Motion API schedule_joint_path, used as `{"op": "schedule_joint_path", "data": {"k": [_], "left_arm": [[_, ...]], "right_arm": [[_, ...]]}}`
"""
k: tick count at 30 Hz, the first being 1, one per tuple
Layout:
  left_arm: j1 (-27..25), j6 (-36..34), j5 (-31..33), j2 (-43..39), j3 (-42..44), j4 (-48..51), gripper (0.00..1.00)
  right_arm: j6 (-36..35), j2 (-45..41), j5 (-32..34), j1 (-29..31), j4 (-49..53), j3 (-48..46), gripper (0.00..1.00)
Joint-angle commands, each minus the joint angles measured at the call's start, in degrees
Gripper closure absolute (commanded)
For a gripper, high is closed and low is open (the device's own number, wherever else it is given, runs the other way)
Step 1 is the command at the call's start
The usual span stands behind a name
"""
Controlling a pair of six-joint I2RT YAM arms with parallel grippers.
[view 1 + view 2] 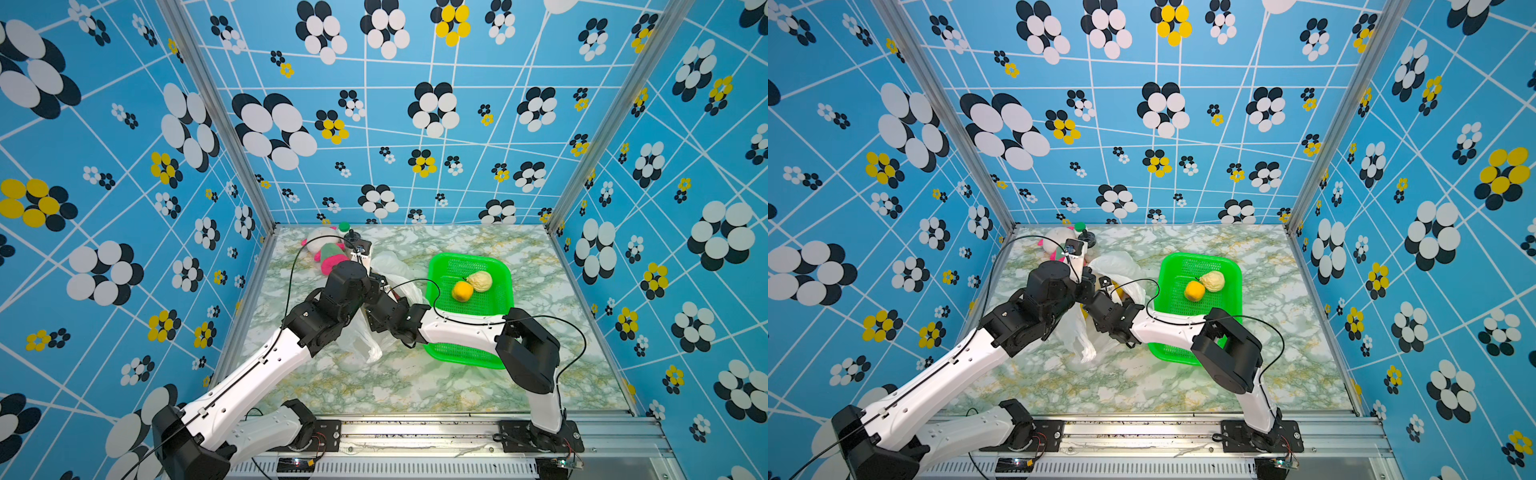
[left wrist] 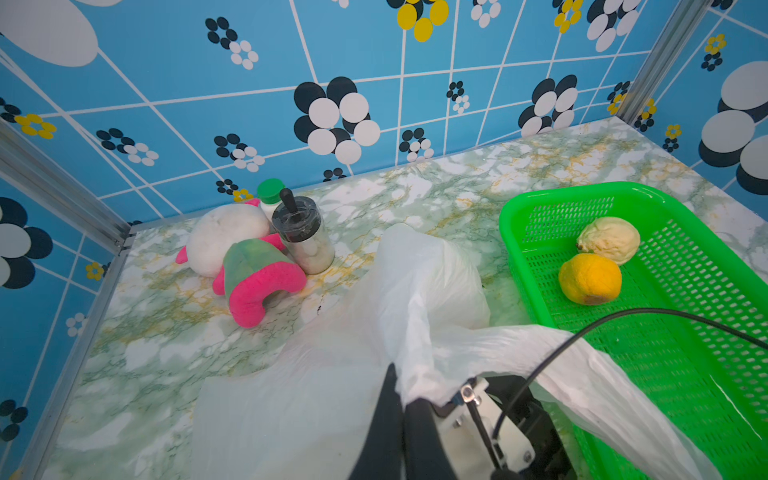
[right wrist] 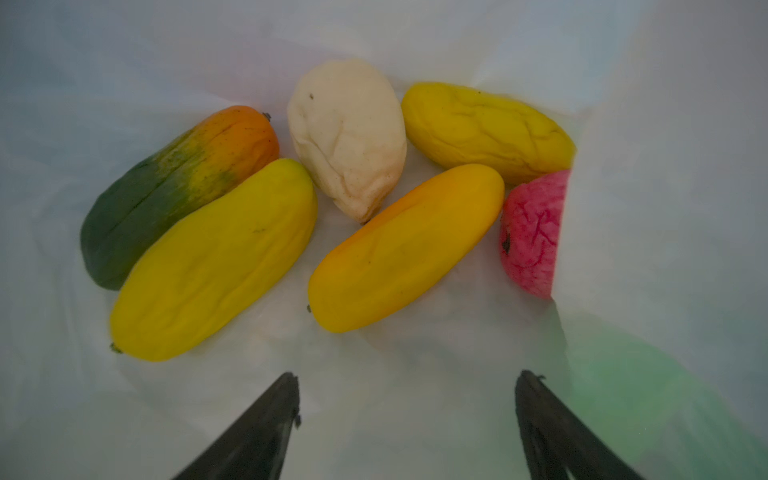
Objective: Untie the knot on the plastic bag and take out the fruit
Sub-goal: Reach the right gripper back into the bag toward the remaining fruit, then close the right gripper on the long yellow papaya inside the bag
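Two robot arms appear in both top views: the left arm (image 1: 270, 374) at lower left, the right arm (image 1: 457, 332) at lower right. Each has smooth white shell links dotted with small holes, joined by chunky matte-black joint housings. A thin black cable (image 2: 640, 310) trails along each. Black base plates (image 1: 519, 432) carry silver screws and fine red wires. The right pincer (image 3: 409, 376) has two dark, tapering fingers (image 3: 266, 424).
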State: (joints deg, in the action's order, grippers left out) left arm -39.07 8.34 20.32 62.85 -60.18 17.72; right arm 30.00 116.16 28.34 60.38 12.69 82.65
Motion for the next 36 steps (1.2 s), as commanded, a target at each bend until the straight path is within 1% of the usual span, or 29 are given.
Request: {"op": "schedule_joint_path", "data": {"k": [1, 5, 7, 9, 11, 13, 16, 23, 24, 28, 29, 32, 36], "left_arm": [[-0.2, 0.0, -0.2, 1.0, -1.5, 0.4, 1.0], [-0.2, 0.3, 0.3, 0.6, -1.6, 0.0, 1.0], [-0.2, 0.4, 0.3, 0.5, -1.8, -0.1, 1.0], [-0.2, 0.8, -0.3, 0.6, -2.3, -0.4, 1.0], [-0.2, 0.9, -2.2, 0.5, -2.4, -0.8, 1.0], [-0.3, 0.9, -2.7, 0.4, -2.4, -0.8, 1.0], [-0.3, 0.7, -2.1, 0.1, -2.0, -0.6, 1.0], [-0.2, 0.5, -2.6, -0.4, -1.5, -1.0, 1.0], [-0.2, 0.4, -2.6, -0.5, -1.4, -1.0, 1.0], [-0.2, 0.4, -2.9, -0.4, -1.3, -1.2, 1.0], [-0.2, 0.4, -2.9, -0.3, -1.3, -1.2, 1.0], [-0.3, 0.4, -3.1, -0.3, -1.5, -0.9, 1.0], [-0.3, 0.4, -3.0, -0.2, -1.5, -0.9, 1.0]], "right_arm": [[5.3, 0.6, 2.2, 0.9, -1.6, 0.4, 0.15], [8.1, 0.6, -0.1, 0.9, -8.4, -3.2, 0.11], [10.1, 0.0, -1.1, 0.9, -11.4, -4.8, 0.06], [13.2, -0.4, -1.5, 0.8, -15.2, -6.9, 0.01], [16.9, 0.0, -2.1, 0.4, -17.2, -7.5, 0.01], [20.6, 1.3, -2.5, -0.5, -16.8, -6.5, 0.02], [22.8, 3.3, -1.9, -1.2, -15.8, -4.2, 0.07], [24.5, 8.1, 0.3, -2.1, -9.3, 3.2, 0.07], [24.6, 10.2, 1.2, -2.1, -7.9, 4.4, 0.07], [24.1, 14.6, 2.2, -2.1, -0.7, 12.0, 0.07], [24.1, 15.2, 2.2, -2.1, -0.5, 12.6, 0.08], [24.0, 15.8, 1.5, -2.2, -1.3, 12.4, 0.15], [23.6, 14.0, 1.1, -2.1, -2.8, 10.4, 0.32]]}}
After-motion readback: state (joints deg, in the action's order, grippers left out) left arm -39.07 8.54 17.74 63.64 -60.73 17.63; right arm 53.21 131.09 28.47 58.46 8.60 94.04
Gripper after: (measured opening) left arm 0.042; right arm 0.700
